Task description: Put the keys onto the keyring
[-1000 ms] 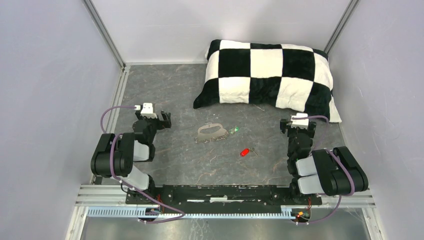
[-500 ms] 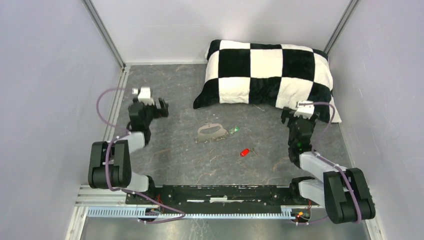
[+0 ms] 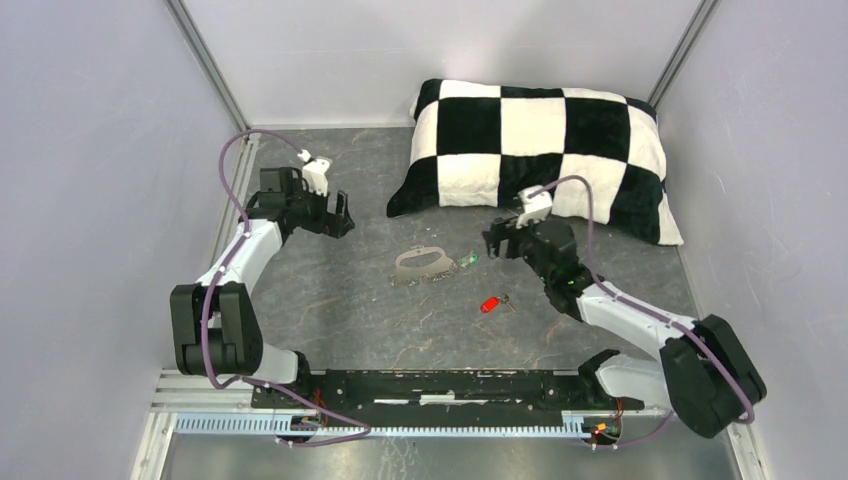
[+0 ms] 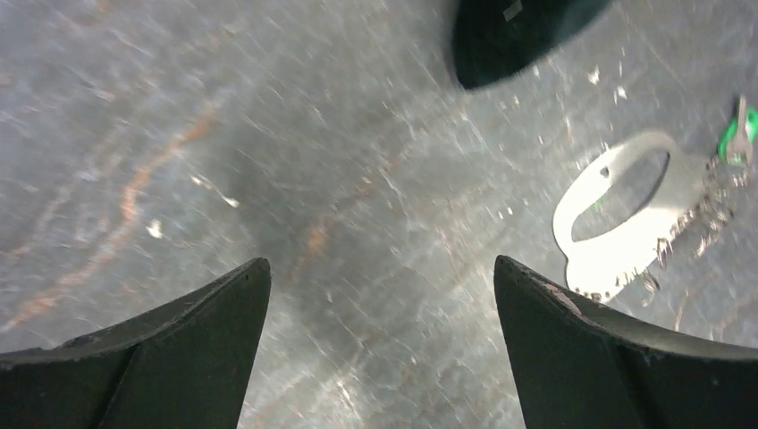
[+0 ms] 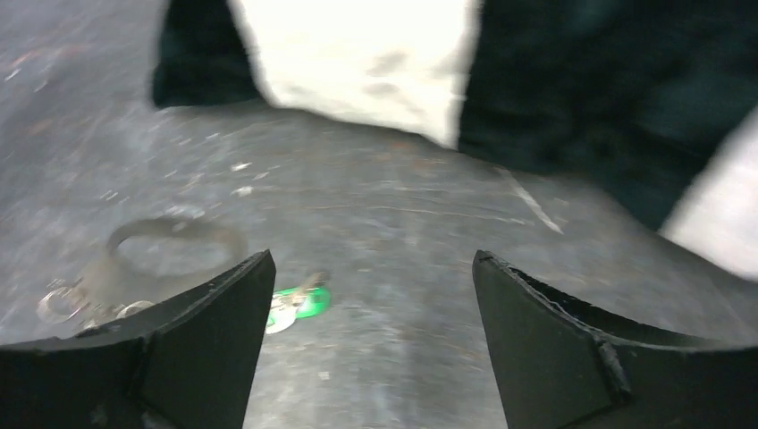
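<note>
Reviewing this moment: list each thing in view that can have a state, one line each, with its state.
Left gripper: open, empty, above bare tabletop.
Right gripper: open, empty, near the green key.
Small metal key with green plastic head: flat on the table, right beside the ring.
Small metal key with red plastic head: flat on the table, apart from the ring.
Grey metal keyring loop: lying flat, ungripped.
Black-and-white checkered pillow: resting at the back, untouched.

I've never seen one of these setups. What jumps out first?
The black-and-white checked pillow at the back of the grey table. In the middle lie a metal ring, a green key beside it and a red key nearer. Both arms reach in, jaws open and empty.
</note>
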`<control>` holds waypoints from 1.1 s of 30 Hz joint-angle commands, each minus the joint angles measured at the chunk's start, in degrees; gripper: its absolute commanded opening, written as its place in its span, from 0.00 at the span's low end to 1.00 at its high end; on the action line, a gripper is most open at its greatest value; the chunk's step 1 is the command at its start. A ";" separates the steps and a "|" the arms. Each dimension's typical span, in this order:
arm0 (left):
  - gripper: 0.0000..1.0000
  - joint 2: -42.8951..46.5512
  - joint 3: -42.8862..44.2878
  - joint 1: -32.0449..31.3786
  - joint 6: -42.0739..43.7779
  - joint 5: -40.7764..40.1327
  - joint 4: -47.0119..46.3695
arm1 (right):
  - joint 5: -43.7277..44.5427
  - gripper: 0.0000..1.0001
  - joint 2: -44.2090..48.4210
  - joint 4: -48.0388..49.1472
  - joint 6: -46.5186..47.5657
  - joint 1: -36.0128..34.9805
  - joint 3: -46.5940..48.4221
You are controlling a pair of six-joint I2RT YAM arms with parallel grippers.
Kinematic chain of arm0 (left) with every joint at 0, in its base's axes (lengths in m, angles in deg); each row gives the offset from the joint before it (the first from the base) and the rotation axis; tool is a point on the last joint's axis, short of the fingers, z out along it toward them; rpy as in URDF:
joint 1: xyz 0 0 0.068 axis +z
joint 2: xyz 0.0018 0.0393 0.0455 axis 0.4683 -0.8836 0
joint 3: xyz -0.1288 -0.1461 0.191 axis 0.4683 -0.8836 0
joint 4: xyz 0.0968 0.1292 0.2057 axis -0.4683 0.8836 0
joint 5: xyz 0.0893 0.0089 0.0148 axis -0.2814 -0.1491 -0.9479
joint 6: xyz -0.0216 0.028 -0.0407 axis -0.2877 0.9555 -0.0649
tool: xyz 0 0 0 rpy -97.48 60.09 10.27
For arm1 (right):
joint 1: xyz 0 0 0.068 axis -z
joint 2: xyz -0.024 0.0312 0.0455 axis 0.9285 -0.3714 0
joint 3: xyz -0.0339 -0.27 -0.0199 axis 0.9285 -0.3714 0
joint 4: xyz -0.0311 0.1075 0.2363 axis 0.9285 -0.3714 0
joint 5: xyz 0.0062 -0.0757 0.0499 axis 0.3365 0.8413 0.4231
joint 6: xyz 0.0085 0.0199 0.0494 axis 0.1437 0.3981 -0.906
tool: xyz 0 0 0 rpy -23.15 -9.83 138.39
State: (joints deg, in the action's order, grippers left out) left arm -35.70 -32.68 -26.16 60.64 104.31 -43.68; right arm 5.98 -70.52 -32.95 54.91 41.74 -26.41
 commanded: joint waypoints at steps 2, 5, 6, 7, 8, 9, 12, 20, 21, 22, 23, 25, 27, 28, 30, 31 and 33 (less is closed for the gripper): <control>1.00 1.19 3.83 -3.90 7.91 2.42 12.83 | -2.54 0.80 -6.58 -3.72 5.38 -9.60 6.27; 1.00 2.31 3.53 -6.10 11.24 2.65 15.66 | -3.71 0.72 -11.41 -4.23 6.31 -12.18 8.74; 1.00 2.48 3.46 -6.55 11.86 2.50 16.14 | -4.76 0.69 -12.73 -4.24 6.31 -12.51 9.62; 1.00 2.45 3.59 -6.85 12.17 2.33 16.66 | -5.94 0.66 -14.17 -4.10 6.20 -12.73 10.30; 1.00 2.12 4.07 -7.05 12.34 2.33 17.30 | -6.66 0.63 -15.45 -4.07 6.03 -12.99 11.09; 1.00 1.68 4.81 -7.30 12.51 2.31 18.16 | -8.23 0.61 -16.74 -4.09 5.75 -13.32 11.71; 1.00 0.09 6.93 -7.79 12.73 2.26 20.40 | -9.58 0.51 -20.29 -4.27 5.52 -14.33 13.65; 0.96 -1.73 7.70 -9.22 12.49 0.85 20.48 | -10.75 0.34 -24.68 -4.58 5.31 -15.61 15.77; 0.95 -1.72 7.63 -9.29 12.54 0.95 20.47 | -10.93 0.34 -24.81 -4.73 5.28 -15.68 15.84; 0.95 -1.72 7.66 -9.36 12.58 0.98 20.46 | -10.93 0.34 -24.99 -4.94 5.25 -15.68 15.90; 0.95 -1.64 7.70 -9.40 12.66 0.98 20.46 | -10.86 0.34 -25.04 -5.20 5.26 -15.67 15.94; 0.95 -1.55 7.87 -9.41 12.67 0.92 20.49 | -10.72 0.34 -25.19 -5.70 5.04 -15.66 15.85; 0.95 -1.39 7.97 -9.41 12.75 0.91 20.46 | -10.63 0.35 -25.13 -5.96 5.00 -15.79 15.60; 0.95 -1.23 7.97 -9.45 12.83 0.91 20.46 | -10.60 0.35 -25.12 -6.06 4.90 -15.81 15.44; 0.95 -0.99 7.84 -9.45 13.06 0.85 20.51 | -10.59 0.36 -24.96 -6.32 4.89 -15.79 15.16; 0.95 -0.83 7.75 -9.42 13.10 0.67 20.47 | -10.49 0.36 -24.88 -6.41 4.86 -15.77 15.07; 0.95 -0.44 7.51 -9.46 13.32 0.49 20.51 | -10.37 0.36 -24.61 -6.63 4.84 -15.79 14.70</control>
State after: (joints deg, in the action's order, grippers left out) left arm -37.47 -26.78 -35.41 71.24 105.22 -23.46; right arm -4.05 -95.37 -40.40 59.91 26.18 -12.73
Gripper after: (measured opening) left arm 0.949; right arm 0.360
